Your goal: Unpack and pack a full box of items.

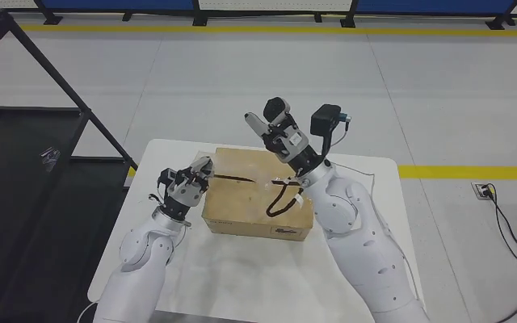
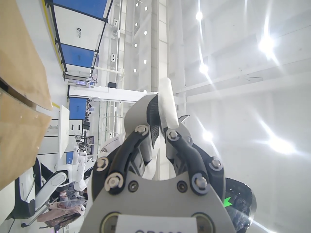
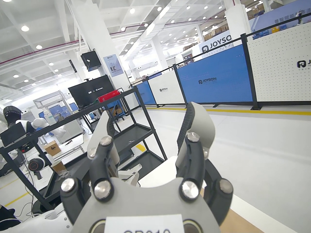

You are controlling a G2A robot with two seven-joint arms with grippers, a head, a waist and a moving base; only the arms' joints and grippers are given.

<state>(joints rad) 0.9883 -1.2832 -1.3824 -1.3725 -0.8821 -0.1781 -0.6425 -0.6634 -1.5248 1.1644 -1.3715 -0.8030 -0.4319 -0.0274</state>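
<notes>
**Box** [image 1: 242, 202]: one brown cardboard carton, set on the white surface [image 1: 242, 270] toward its far half. The top flaps are laid down and meet along a dark seam with a narrow gap. The contents are hidden by the flaps, and no items are seen lying loose on the surface around the carton. In the left wrist view the carton [image 2: 21, 73] is seen close alongside, with the gap between its flaps visible.

**Left end effector** [image 1: 197, 172]: positioned at the carton's left edge, level with the top flaps and near the end of the seam. Its fingers [image 2: 153, 112] are drawn together. A white elongated piece [image 2: 167, 103] is seen at the fingertips. Whether it is gripped or belongs to a finger cannot be told. Contact with the cardboard cannot be confirmed.

**Right end effector** [image 3: 148, 110]: held above the carton's far side, raised clear of the flaps and pointed away from the surface. Its fingers are spread wide; nothing is held or touched.
</notes>
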